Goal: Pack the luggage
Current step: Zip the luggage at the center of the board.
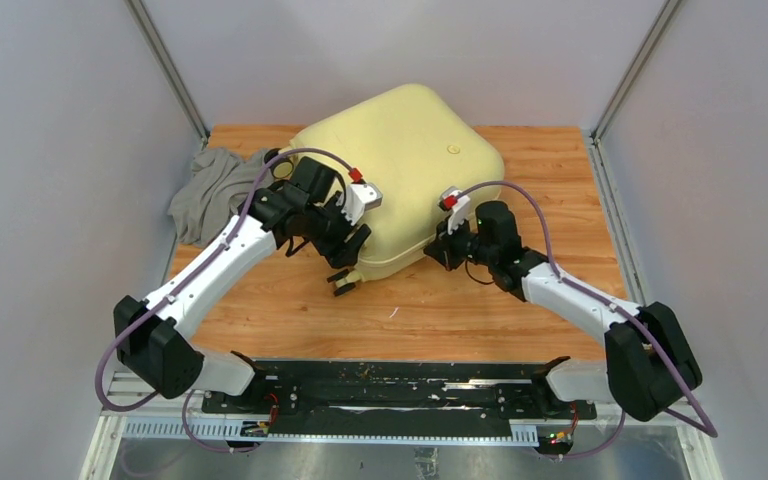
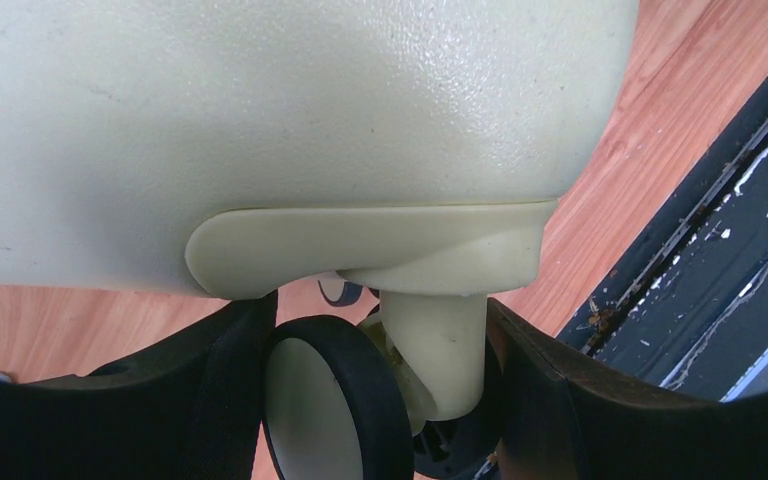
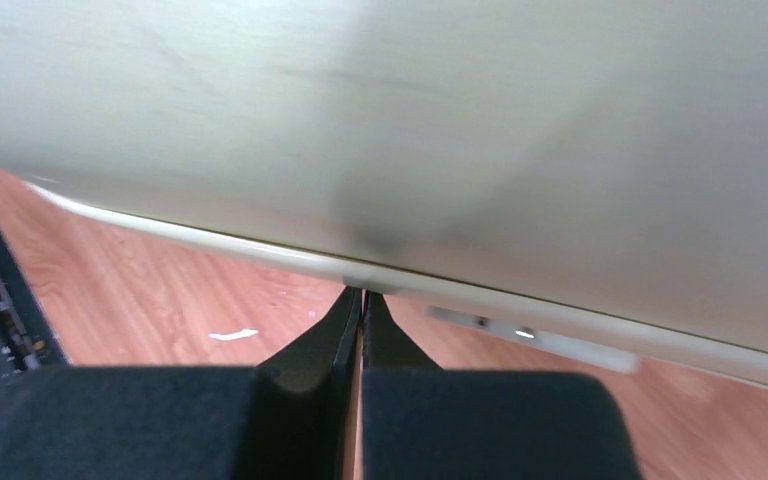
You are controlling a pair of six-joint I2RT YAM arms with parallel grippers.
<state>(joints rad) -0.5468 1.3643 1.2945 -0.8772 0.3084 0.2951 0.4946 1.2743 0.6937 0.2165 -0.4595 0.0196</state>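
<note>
The luggage (image 1: 410, 170) is a pale-yellow hard-shell suitcase lying closed and tilted on the wooden table. My left gripper (image 1: 345, 270) is at its near left corner. In the left wrist view the shell (image 2: 260, 120) fills the top, and my left gripper (image 2: 375, 400) has its jaws closed on either side of a black-and-cream wheel (image 2: 330, 410) and its cream stem. My right gripper (image 1: 435, 250) is at the near edge. In the right wrist view it (image 3: 362, 295) is shut, with its tips touching the shell's lower rim (image 3: 260, 250). I cannot tell if anything is pinched there.
A crumpled grey cloth (image 1: 210, 190) lies on the table left of the luggage, by the left wall. A black rail (image 1: 390, 390) runs along the near edge between the arm bases. Grey walls close in the table on both sides and behind.
</note>
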